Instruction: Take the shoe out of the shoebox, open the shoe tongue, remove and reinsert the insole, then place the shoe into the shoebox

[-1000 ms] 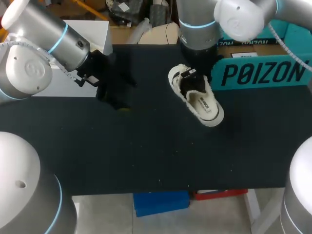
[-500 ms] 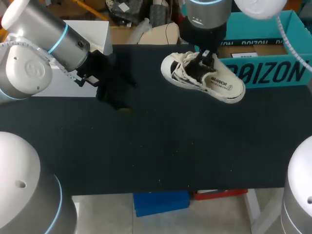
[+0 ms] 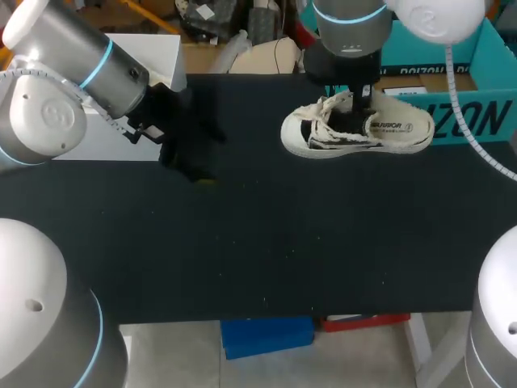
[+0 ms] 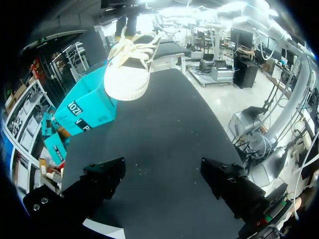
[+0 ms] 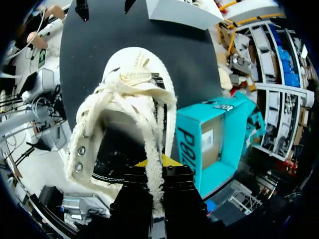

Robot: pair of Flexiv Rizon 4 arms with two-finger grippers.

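A cream canvas shoe with loose laces hangs above the back right of the black table, toe to the left. My right gripper comes down from above and is shut on it at the tongue and laces. From the right wrist, the gripper clamps the laces, with the shoe stretching ahead of it. The teal shoebox stands just behind and right of the shoe, and also shows beside the shoe. My left gripper rests open over the back left of the table. In its wrist view its fingers are empty, with the shoe far ahead.
A white box stands at the back left, behind my left arm. The black table stretches bare across the middle and front. The shoebox sits beyond the shoe as seen from the left wrist.
My right arm has carried the shoe right and back toward the shoebox, turning it so the toe points left. The left arm has stayed still.
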